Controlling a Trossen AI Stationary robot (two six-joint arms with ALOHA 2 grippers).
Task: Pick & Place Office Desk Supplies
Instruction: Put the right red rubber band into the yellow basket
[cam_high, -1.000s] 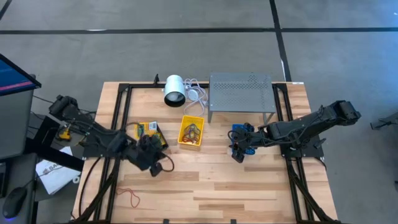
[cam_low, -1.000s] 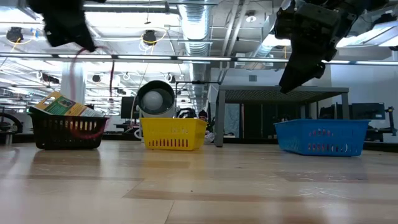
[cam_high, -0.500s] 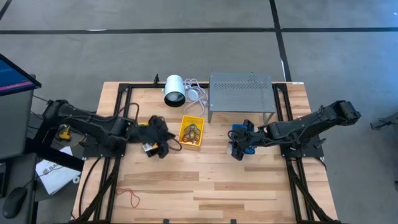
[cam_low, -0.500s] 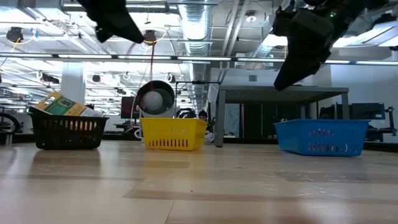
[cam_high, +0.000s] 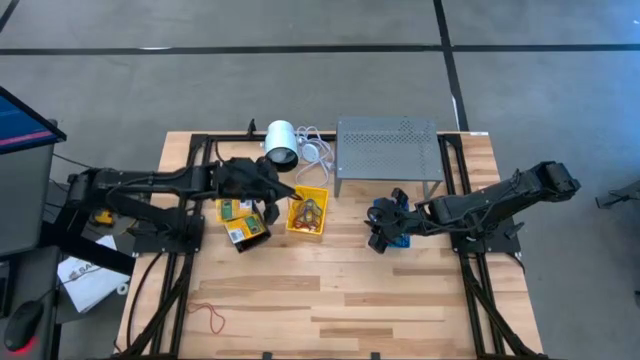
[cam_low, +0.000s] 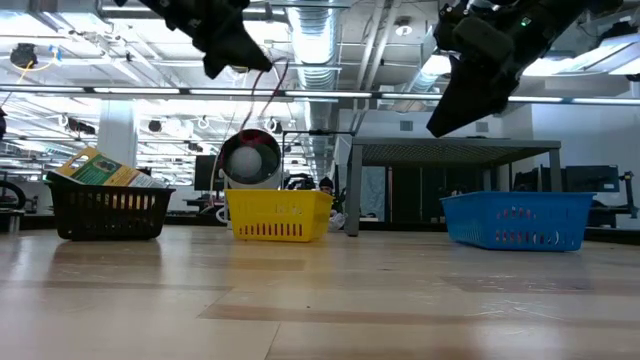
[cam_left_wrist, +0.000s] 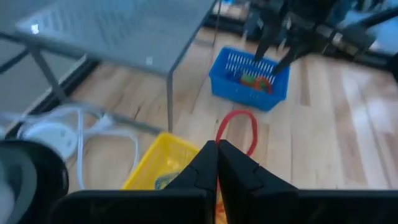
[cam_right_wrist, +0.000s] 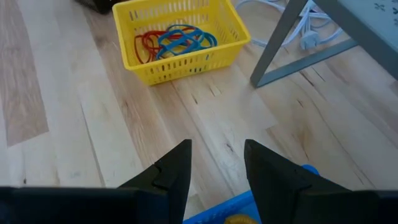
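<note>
Release was best delayed until the red rubber band (cam_left_wrist: 238, 127), pinched in the closed left end effector (cam_high: 278, 192), hung squarely over the yellow bin (cam_high: 307, 213), apparently just at its ten o'clock corner. Right end effector (cam_high: 380, 228) was held half-open, empty, above the blue bin (cam_high: 393, 223).

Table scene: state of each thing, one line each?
left gripper: shut on red rubber band, raised over yellow bin
right gripper: open, empty, above blue bin
yellow bin: holds bands
blue bin: holds thick coloured items
black bin: holds packets
loose red band: flat on table
</note>
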